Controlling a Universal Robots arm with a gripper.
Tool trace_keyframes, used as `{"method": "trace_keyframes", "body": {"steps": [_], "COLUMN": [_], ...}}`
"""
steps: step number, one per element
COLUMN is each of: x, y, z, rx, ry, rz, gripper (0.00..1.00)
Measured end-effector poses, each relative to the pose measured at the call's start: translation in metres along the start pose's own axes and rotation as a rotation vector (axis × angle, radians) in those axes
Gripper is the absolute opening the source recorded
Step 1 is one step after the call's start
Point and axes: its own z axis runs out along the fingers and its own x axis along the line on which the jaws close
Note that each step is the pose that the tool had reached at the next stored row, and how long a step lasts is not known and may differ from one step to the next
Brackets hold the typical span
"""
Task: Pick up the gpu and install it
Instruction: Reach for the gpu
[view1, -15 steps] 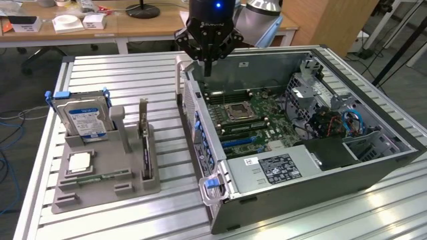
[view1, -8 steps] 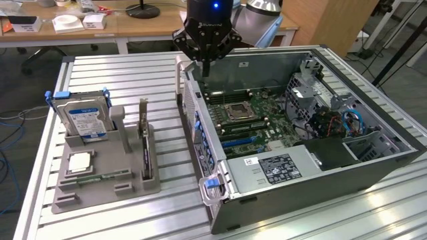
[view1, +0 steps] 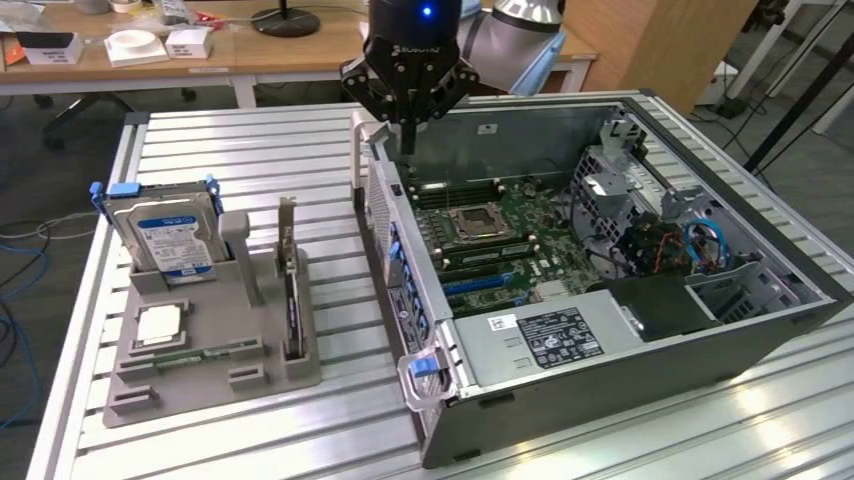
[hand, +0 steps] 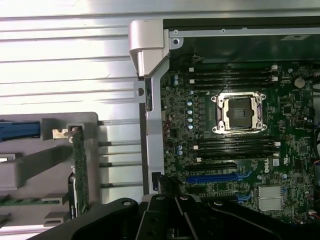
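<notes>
PC case (view1: 601, 350) is seen nearest in ext. view, side open, motherboard (view1: 494, 240) exposed. Over the case's far-left corner the gripper (view1: 407, 143) is held w/ jaws shut, nothing gripped. At the exterior view's left of the case, the gpu (view1: 290, 290) is stood on edge in a grey holder (view1: 200, 370). Wrist view: nearest is seen the gripper (hand: 172, 200), over the case edge; the gpu (hand: 80, 170) is slotted in the holder (hand: 30, 170), apart from it.

One gpu (view1: 288, 290), one hard drive (view1: 167, 235), one open computer case (view1: 641, 375) (motherboard (view1: 501, 235) exposed), one gray holder (view1: 200, 385), one claw (view1: 407, 145).
</notes>
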Motion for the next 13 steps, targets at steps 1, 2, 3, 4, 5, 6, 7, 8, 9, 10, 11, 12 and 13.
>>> {"method": "trace_keyframes", "body": {"steps": [1,2,3,4,5,6,7,8,9,10,11,12,13], "x": [0.0005,0.0009,0.0014,0.0018,0.0023,0.0028,0.0032,0.0037,0.0043,0.0048,0.0053,0.0059,0.0065], "y": [0.0000,-0.0001,-0.0001,-0.0001,-0.0002,-0.0002,-0.0003,-0.0003,-0.0004,-0.0004,-0.0004,-0.0005,-0.0005], "z": [0.0000,0.0001,0.0001,0.0001,0.0002,0.0002,0.0003,0.0003,0.0004,0.0004,0.0005,0.0005,0.0006], "rx": [0.0000,0.0001,0.0000,0.0000,0.0001,0.0001,0.0001,0.0000,0.0001,0.0001,0.0001,0.0001,0.0000], "ry": [0.0000,0.0000,0.0000,0.0000,0.0000,0.0000,0.0000,0.0000,0.0000,0.0000,0.0000,0.0000,0.0000], "rz": [0.000,0.000,0.000,0.000,0.000,0.000,0.000,0.000,0.000,0.000,0.000,0.000,0.000], "gripper": [0.11,0.11,0.11,0.11,0.11,0.11,0.11,0.11,0.11,0.11,0.11,0.11,0.11]}}
